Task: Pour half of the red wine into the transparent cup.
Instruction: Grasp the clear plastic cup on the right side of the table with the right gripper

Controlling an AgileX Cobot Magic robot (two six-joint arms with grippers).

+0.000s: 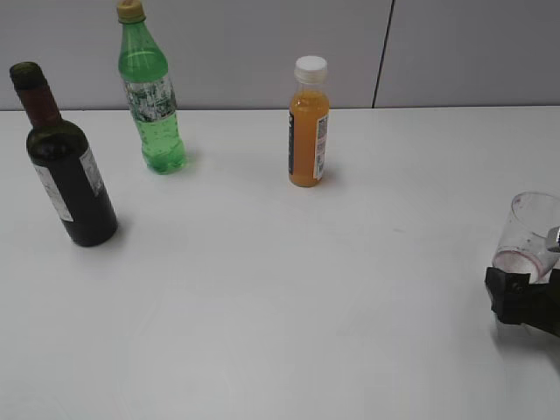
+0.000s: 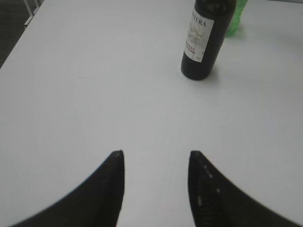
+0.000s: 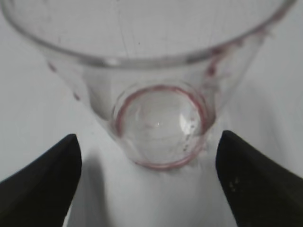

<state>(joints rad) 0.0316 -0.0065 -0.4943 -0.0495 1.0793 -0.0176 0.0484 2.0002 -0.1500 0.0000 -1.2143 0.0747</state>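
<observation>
The red wine bottle (image 1: 66,166), dark glass with maroon neck foil and a white label, stands upright at the table's left. It also shows in the left wrist view (image 2: 203,42), far ahead and to the right of my left gripper (image 2: 156,153), which is open and empty above bare table. The transparent cup (image 1: 529,229), with a pinkish ring at its base, stands at the right edge. My right gripper (image 1: 525,297) is just in front of it. In the right wrist view the cup (image 3: 161,125) sits between the open fingers (image 3: 147,136), which stand apart from it.
A green plastic soda bottle (image 1: 150,96) stands behind and to the right of the wine bottle; its base shows in the left wrist view (image 2: 235,21). A small orange juice bottle (image 1: 309,122) stands at the back centre. The white table (image 1: 280,297) meets a grey wall behind.
</observation>
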